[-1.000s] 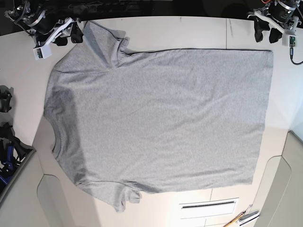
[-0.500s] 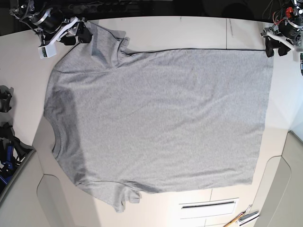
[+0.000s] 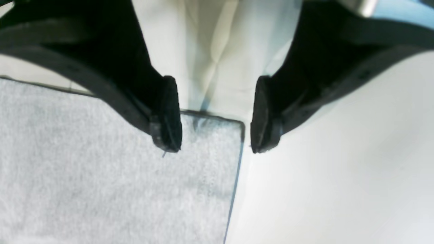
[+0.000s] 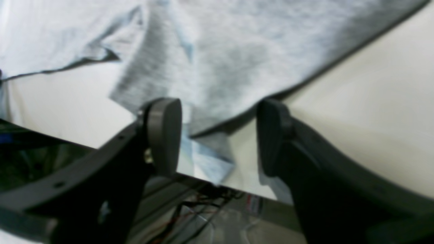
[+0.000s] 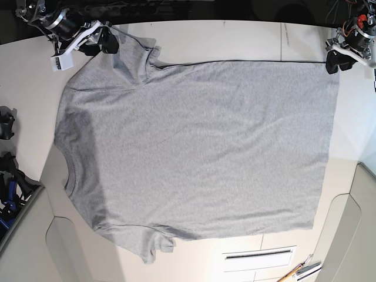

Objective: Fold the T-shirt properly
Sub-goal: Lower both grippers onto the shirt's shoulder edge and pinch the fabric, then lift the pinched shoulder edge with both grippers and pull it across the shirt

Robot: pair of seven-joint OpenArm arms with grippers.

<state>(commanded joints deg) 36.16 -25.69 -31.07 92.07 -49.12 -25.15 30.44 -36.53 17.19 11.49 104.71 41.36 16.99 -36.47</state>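
Note:
The heather-grey T-shirt [image 5: 200, 147] lies spread flat on the white table [image 5: 235, 38], neck at the left, hem at the right, plain side up. My left gripper [image 5: 339, 62] is open at the hem's far corner. In the left wrist view its fingers [image 3: 168, 115] straddle that corner [image 3: 217, 135], left gripper [image 3: 212, 148] just above the cloth. My right gripper [image 5: 101, 40] is open at the far sleeve. In the right wrist view the right gripper [image 4: 217, 135] has the sleeve edge [image 4: 210, 122] between its pads, not pinched.
A white slotted panel [image 5: 258, 256] and a wooden-handled tool [image 5: 301, 272] lie near the table's front edge. Dark clamps [image 5: 7, 124] and blue gear sit at the left edge. The table's dark back edge runs just behind both grippers.
My left gripper has come down and in onto the hem's far corner. My right gripper has shifted in onto the far sleeve. The shirt has not moved.

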